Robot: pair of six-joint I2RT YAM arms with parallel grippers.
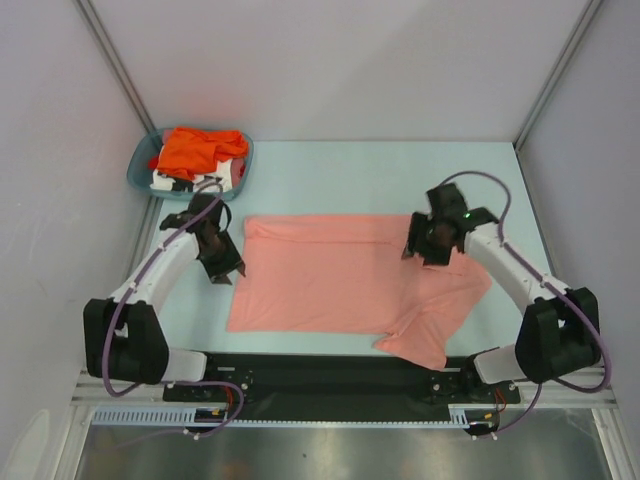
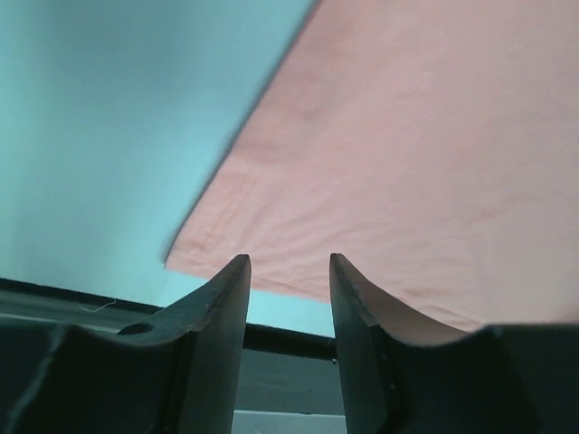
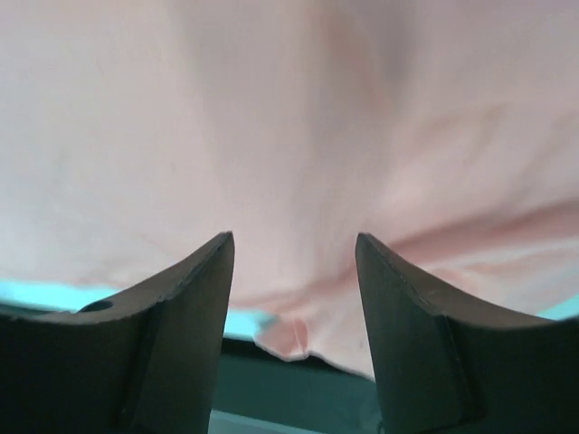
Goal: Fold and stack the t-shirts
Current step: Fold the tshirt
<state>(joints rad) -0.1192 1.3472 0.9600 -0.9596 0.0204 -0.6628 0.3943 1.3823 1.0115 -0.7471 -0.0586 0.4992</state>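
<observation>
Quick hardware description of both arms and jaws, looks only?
The left arm and right arm match: white link shells, black joint housings, a purple-grey cable looped outside each. The jaws are matte black, curved and tapering to blunt tips. A green light glows on the right wrist.

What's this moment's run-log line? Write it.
pink t-shirt spread on table | left gripper open at left edge | right gripper open over right side | orange t-shirt in basket

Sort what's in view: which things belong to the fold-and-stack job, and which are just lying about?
Job: salmon-pink t-shirt, spread on the table; orange t-shirt and white t-shirt with black print, both in the teal plastic basket.
Lying about: the teal plastic basket itself.
</observation>
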